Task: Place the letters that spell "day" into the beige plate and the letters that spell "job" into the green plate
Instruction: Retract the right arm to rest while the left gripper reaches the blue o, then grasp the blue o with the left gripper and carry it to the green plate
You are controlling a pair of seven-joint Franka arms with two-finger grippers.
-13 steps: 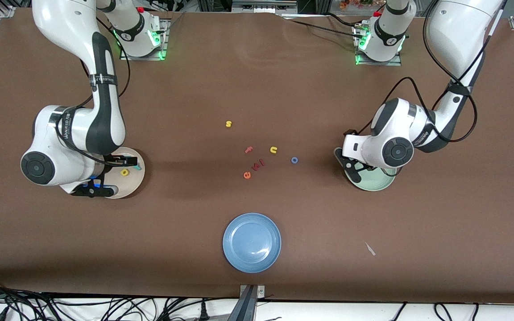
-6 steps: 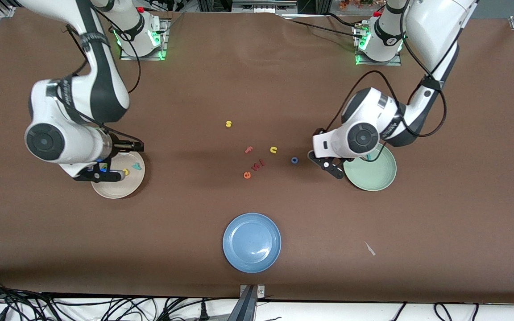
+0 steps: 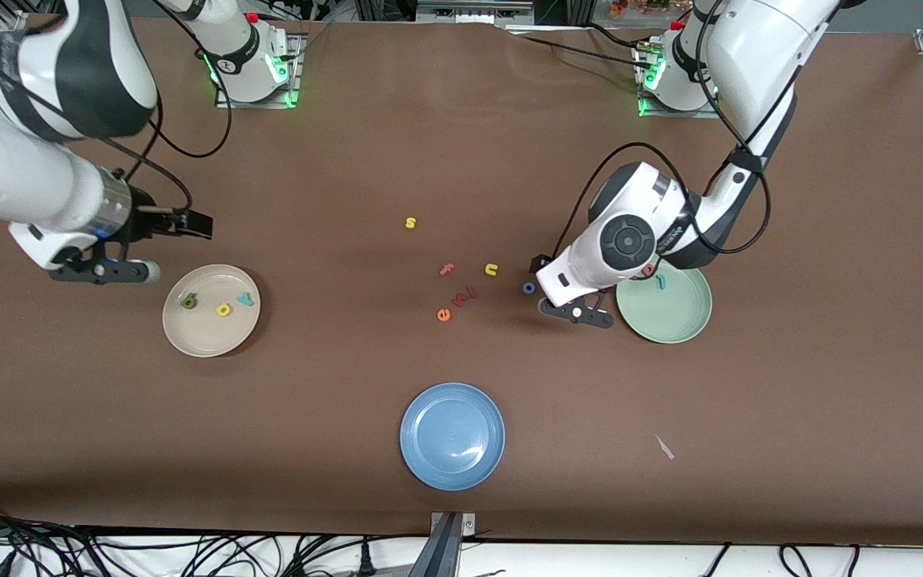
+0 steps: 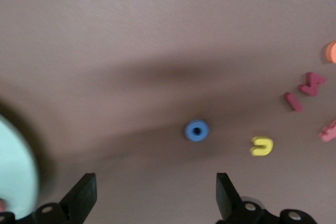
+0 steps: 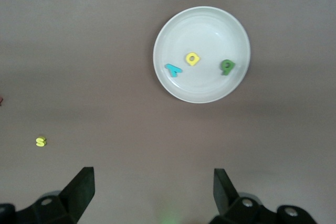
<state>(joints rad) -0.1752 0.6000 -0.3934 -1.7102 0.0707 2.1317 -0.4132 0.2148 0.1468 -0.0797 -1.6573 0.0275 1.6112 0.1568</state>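
1. Both arms are shifting since the earlier frame: the right gripper [image 3: 129, 248] is lifting clear of the beige plate [image 3: 209, 335] toward the right arm's edge of the table, and the left gripper [image 3: 574, 308] is swinging off the green plate [image 3: 674, 324] toward the blue o [image 3: 528, 288].
2. Fingers on both grippers are spread wide and carrying nothing.
3. "Day" is looking finished: the green looped letter [image 3: 188, 301], the yellow looped letter [image 3: 224, 308] and the teal y [image 3: 246, 300] are lying in the beige plate.
4. "Job" is lacking one letter: the teal j [image 3: 660, 280] and the salmon-red letter [image 3: 647, 271] are sitting in the green plate, while the blue o is lying on the bare table just beside the left gripper, near the table's middle.
5. Next, the left gripper is needing to centre over the o, descend and pinch it.
6. Stray letters are reading s [image 3: 410, 223], f [image 3: 446, 269], u [image 3: 491, 269] and e [image 3: 443, 315], plus two dark red ones; no readable brand is showing.
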